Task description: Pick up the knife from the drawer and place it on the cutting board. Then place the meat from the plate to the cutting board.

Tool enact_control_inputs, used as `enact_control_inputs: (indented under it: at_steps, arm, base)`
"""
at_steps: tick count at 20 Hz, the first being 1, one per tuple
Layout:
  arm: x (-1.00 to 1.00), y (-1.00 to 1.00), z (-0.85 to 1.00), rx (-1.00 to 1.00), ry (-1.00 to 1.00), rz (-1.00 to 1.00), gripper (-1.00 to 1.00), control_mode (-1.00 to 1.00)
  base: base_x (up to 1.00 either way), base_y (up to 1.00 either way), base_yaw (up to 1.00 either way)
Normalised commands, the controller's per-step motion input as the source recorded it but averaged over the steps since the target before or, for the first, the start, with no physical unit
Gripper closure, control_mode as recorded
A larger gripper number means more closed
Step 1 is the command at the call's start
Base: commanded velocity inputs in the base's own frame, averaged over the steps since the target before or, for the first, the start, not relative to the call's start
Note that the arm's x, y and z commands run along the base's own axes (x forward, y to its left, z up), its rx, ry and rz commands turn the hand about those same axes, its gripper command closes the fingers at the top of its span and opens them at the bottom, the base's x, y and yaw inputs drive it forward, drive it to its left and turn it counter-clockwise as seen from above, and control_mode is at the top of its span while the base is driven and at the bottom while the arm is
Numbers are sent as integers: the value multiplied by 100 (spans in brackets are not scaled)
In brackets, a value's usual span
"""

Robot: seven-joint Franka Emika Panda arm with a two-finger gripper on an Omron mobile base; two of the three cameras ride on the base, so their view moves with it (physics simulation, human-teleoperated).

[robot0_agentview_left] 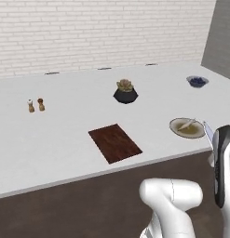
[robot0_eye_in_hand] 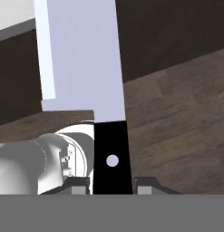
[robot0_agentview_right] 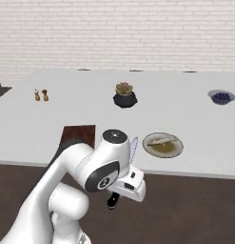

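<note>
My gripper (robot0_eye_in_hand: 111, 182) is shut on the black handle of the knife (robot0_eye_in_hand: 81, 59), whose pale blade points away from the hand. The knife's blade (robot0_agentview_right: 133, 147) stands up in front of the counter edge, between the cutting board (robot0_agentview_right: 79, 134) and the plate (robot0_agentview_right: 146, 142), and its tip (robot0_agentview_left: 208, 133) shows beside the arm. The dark reddish-brown cutting board (robot0_agentview_left: 115, 142) lies bare near the counter's front. The olive-tan meat (robot0_agentview_left: 192, 131) (robot0_agentview_right: 165, 147) rests on the grey-beige plate (robot0_agentview_left: 174, 124). Dark brown wood lies behind the blade in the hand view; I cannot tell whether it is the drawer.
A plant in a black pot (robot0_agentview_left: 125, 92) (robot0_agentview_right: 124, 95) stands behind the board. A dark blue bowl (robot0_agentview_left: 197, 81) (robot0_agentview_right: 221, 97) sits at the far right, and two small shakers (robot0_agentview_left: 36, 105) (robot0_agentview_right: 41, 95) at the left. The white counter (robot0_agentview_left: 65, 135) ends above dark cabinet fronts.
</note>
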Motion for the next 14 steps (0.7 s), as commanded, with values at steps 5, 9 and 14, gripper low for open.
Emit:
enact_control_inputs:
  at_steps: [5, 9, 14]
  arm:
    - [0, 0, 0, 0, 0, 0, 100, 100]
    - [9, 17, 0, -1, 5, 21, 100, -100]
    - [83, 37, 5, -4, 1, 37, 100, -100]
  base:
    - [10, -3, 21]
    - [0, 1, 3]
    - [0, 0, 0]
